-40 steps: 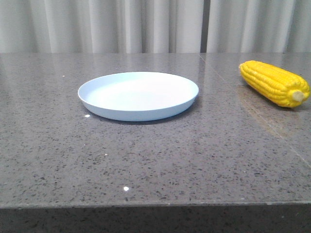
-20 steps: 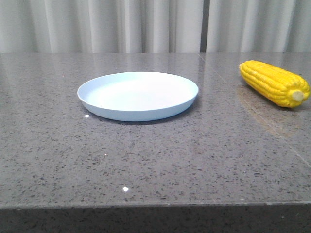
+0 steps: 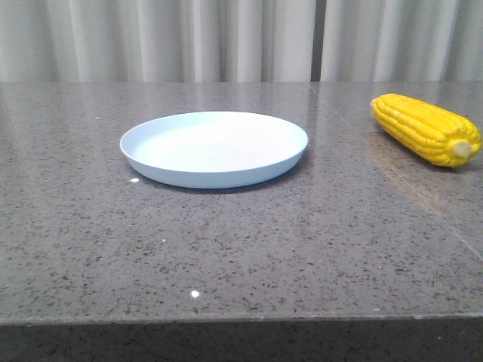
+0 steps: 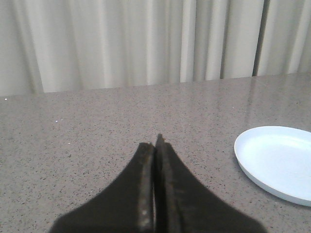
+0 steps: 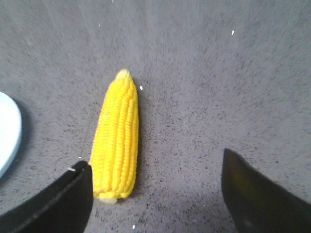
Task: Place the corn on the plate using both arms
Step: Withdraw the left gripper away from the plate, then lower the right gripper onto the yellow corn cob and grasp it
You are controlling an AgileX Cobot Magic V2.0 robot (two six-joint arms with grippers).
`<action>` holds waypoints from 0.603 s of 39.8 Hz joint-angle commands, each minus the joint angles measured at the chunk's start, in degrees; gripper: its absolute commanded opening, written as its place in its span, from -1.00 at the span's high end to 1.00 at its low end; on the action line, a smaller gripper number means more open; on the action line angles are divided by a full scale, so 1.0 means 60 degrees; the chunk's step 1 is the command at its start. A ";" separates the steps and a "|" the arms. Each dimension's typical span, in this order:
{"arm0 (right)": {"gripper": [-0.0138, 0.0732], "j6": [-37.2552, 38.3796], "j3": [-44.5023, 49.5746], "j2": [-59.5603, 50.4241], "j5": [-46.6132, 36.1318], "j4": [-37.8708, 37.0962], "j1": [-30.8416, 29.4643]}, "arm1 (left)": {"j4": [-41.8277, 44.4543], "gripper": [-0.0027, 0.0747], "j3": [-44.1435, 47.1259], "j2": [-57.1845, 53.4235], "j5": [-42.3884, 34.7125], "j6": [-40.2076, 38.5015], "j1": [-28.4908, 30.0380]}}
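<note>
The yellow corn (image 3: pixel 427 129) lies on the grey table at the right, pale stub end toward the front. The pale blue plate (image 3: pixel 214 148) sits empty at the table's middle. Neither gripper shows in the front view. My right gripper (image 5: pixel 154 162) is open wide above the table, with the corn (image 5: pixel 117 135) lying just inside its one finger and the plate's rim (image 5: pixel 9 133) at the view's edge. My left gripper (image 4: pixel 155 143) is shut and empty over bare table, the plate (image 4: pixel 277 162) off to one side.
A pale curtain (image 3: pixel 226 38) hangs behind the table's far edge. The speckled grey tabletop (image 3: pixel 249 241) reaches to its front edge near the camera.
</note>
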 commanded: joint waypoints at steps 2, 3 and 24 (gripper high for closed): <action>-0.65 -0.0106 -0.0936 0.1309 -0.0415 0.0228 0.0107 | -0.0071 0.98 -0.0248 0.0077 -0.0721 -0.0054 0.0031; -0.67 -0.0106 -0.1092 0.1602 -0.0369 0.0229 0.0201 | -0.0071 0.98 -0.0248 0.0077 -0.0721 -0.0054 0.0031; -0.82 -0.0106 -0.3735 0.5896 0.0941 0.0713 0.0924 | -0.0071 0.98 -0.0248 0.0077 -0.0721 -0.0054 0.0031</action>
